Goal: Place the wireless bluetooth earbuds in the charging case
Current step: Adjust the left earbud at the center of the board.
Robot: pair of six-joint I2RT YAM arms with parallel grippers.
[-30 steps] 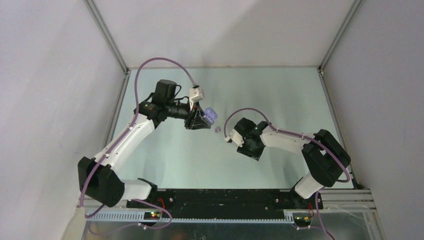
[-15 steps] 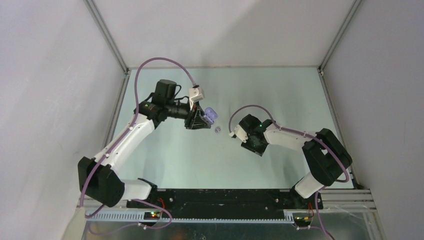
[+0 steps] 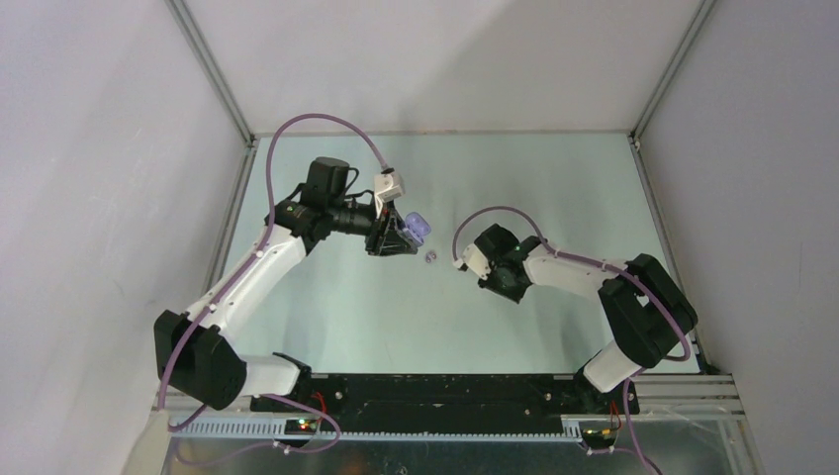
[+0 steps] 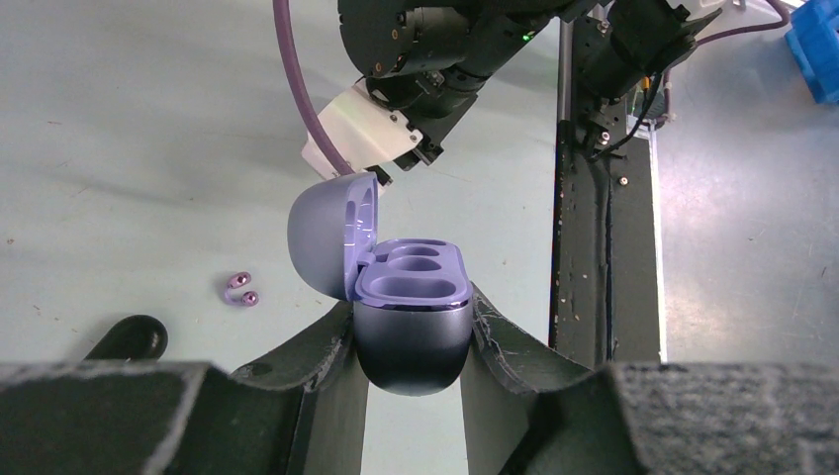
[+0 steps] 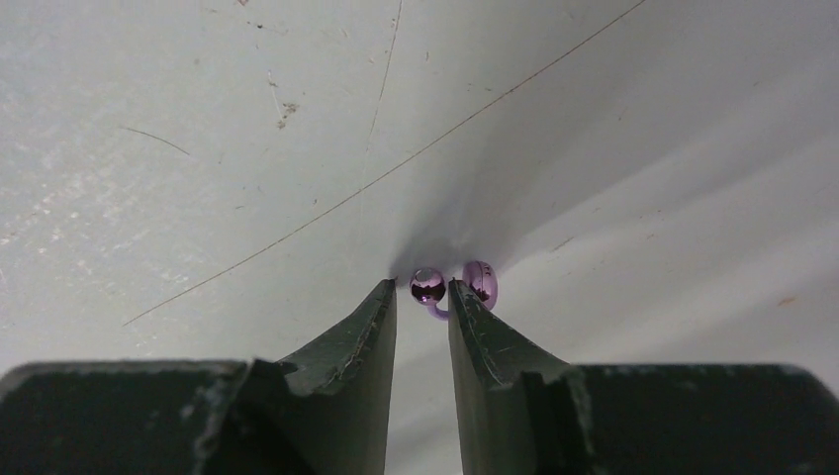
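Note:
My left gripper (image 3: 398,237) is shut on the lilac charging case (image 4: 411,327) and holds it upright above the table, lid (image 4: 322,233) open, with both wells (image 4: 416,265) empty. The case also shows in the top view (image 3: 418,228). One glossy lilac earbud (image 4: 240,290), two small balls joined by a curved bridge, lies on the table beside the case (image 3: 429,257). My right gripper (image 5: 422,289) is nearly closed, with one ball of a second lilac earbud (image 5: 427,285) between its fingertips. Its other ball (image 5: 481,282) sticks out to the right. In the top view the right gripper (image 3: 465,265) is right of the loose earbud.
The pale green table (image 3: 376,307) is boxed in by white walls with metal corner posts (image 3: 210,69). The black base rail (image 4: 604,247) runs along the near edge. A dark rounded part (image 4: 129,336) shows low left in the left wrist view; I cannot tell what it is.
My right gripper has moved right and a little away from the loose earbud. The left arm, the case and the loose earbud have not moved.

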